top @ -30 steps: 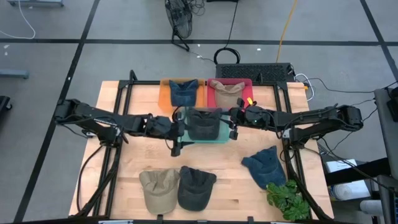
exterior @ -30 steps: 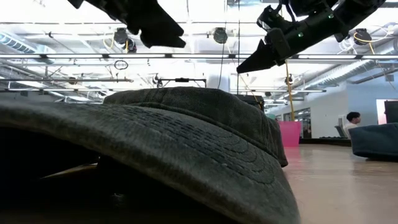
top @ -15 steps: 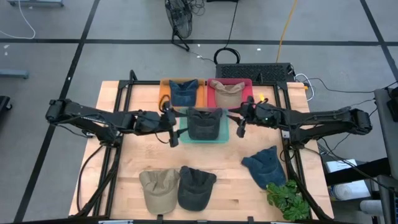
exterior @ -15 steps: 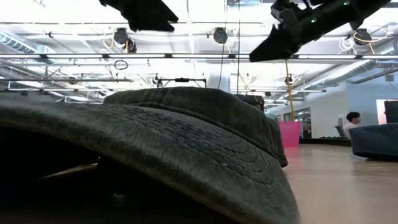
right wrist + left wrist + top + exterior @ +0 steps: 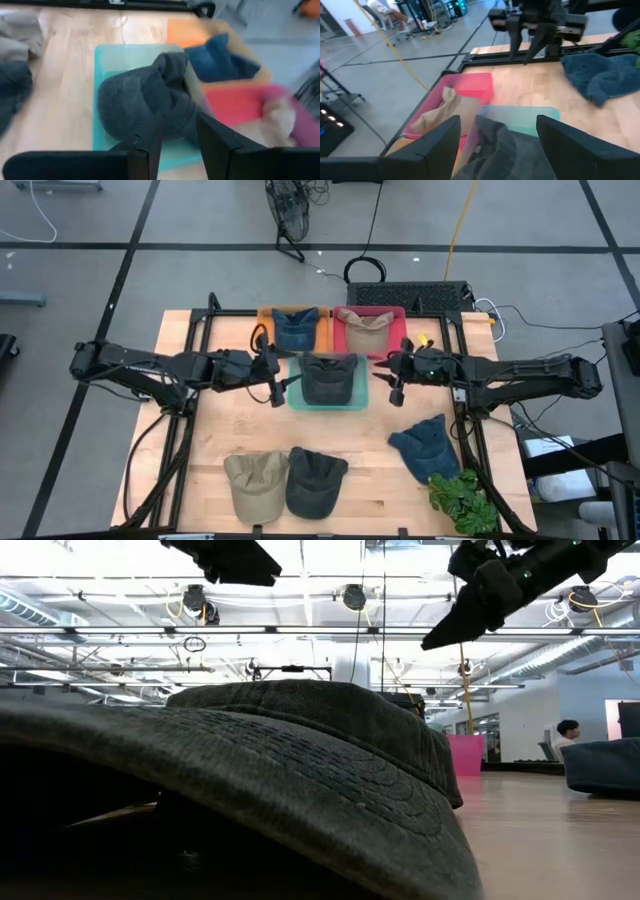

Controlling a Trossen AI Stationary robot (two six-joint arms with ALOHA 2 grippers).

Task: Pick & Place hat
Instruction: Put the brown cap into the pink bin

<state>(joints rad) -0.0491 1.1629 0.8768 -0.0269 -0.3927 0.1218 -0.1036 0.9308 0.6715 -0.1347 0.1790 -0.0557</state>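
A dark grey hat [image 5: 328, 377] lies crown up in the teal tray [image 5: 358, 402] at mid-table. My left gripper [image 5: 281, 388] hovers open just left of the tray, and my right gripper [image 5: 395, 387] hovers open just right of it. Both are above table height and empty. In the left wrist view the hat [image 5: 495, 150] lies ahead of my open fingers [image 5: 437, 145]. In the right wrist view the hat [image 5: 145, 102] fills the tray [image 5: 107, 60] beyond the right gripper [image 5: 177, 131].
Behind the teal tray an orange tray [image 5: 266, 330] holds a blue hat [image 5: 296, 328] and a red tray [image 5: 345, 340] holds a tan hat [image 5: 363, 323]. Near the front edge lie a tan hat [image 5: 255, 483], a dark hat [image 5: 316, 480] and a blue hat [image 5: 425, 445]. A plant [image 5: 462, 500] stands front right.
Both grippers have drawn away from the teal tray: the left up and toward the table's back edge, the right toward its right edge. The dark grey hat has stayed in the tray.
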